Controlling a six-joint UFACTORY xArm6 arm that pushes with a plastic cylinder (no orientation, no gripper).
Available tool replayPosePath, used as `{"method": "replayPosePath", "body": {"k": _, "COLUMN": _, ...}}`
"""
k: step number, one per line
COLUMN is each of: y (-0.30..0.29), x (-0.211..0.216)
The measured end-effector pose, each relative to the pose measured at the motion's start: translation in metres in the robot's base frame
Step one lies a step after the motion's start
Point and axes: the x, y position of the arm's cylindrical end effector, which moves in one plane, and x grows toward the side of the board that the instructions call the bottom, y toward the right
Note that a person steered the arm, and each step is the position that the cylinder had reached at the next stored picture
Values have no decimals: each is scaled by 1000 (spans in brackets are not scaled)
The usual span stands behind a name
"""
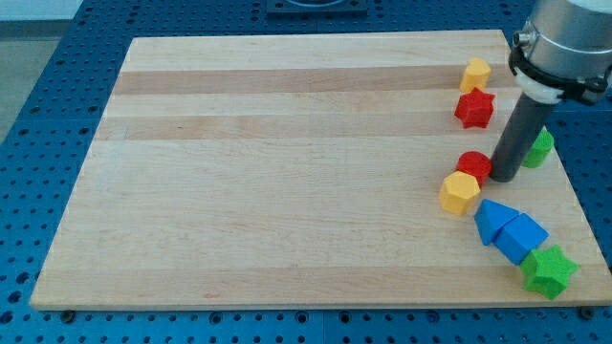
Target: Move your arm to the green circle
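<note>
The green circle (541, 148) lies near the board's right edge, partly hidden behind my dark rod. My tip (503, 179) rests on the board just left of and below the green circle, touching or nearly touching the red circle (473, 165) on its right side. A yellow hexagon (459, 192) sits just below-left of the red circle.
A yellow block (475, 74) and a red star (474, 108) sit at the view's upper right. A blue triangle (491, 219), a blue cube (521, 238) and a green star (549, 271) line up at the lower right. The wooden board (287, 172) lies on a blue perforated table.
</note>
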Motion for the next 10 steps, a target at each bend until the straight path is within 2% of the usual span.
{"method": "replayPosePath", "body": {"k": 1, "y": 7, "x": -43}}
{"method": "replayPosePath", "body": {"k": 2, "y": 14, "x": -112}}
{"method": "replayPosePath", "body": {"k": 3, "y": 19, "x": -134}}
{"method": "replayPosePath", "body": {"k": 4, "y": 70, "x": -132}}
{"method": "replayPosePath", "body": {"k": 5, "y": 104, "x": -97}}
{"method": "replayPosePath", "body": {"k": 6, "y": 103, "x": -50}}
{"method": "replayPosePath", "body": {"k": 7, "y": 98, "x": -37}}
{"method": "replayPosePath", "body": {"k": 9, "y": 93, "x": -61}}
{"method": "replayPosePath", "body": {"k": 10, "y": 80, "x": -58}}
